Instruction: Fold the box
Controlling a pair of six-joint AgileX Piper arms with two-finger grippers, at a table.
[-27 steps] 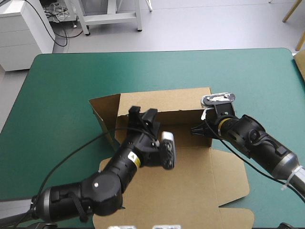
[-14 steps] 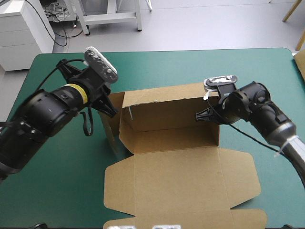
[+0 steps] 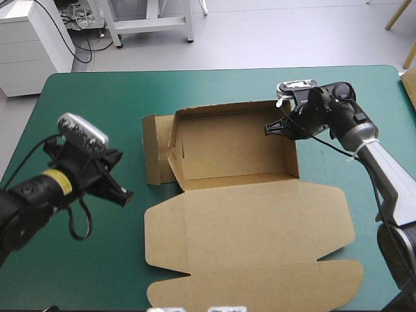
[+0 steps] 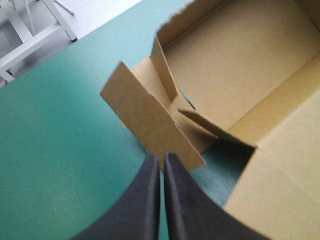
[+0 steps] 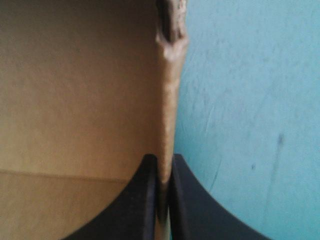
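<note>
— Where is the box [image 3: 247,227] lying?
— It is sitting mid-tabletop [image 3: 84,97], with the tray walls standing at the far side and the lid lying flat toward the near edge.
— The right gripper [image 3: 268,129]?
— Its jaws are pinching the tray's right wall, toward its far end.
— And the left gripper [image 3: 125,194]?
— It is hovering left of the box, jaws pressed together and holding nothing. The left end flap [image 3: 153,149] is leaning outward ahead of it.

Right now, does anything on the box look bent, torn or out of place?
Yes. The box's left end flap splays outward, untucked, and the left gripper, shut, hangs clear of it. On the right wall, the edge ahead of the right gripper, which is shut on it, looks crushed and frayed.
</note>
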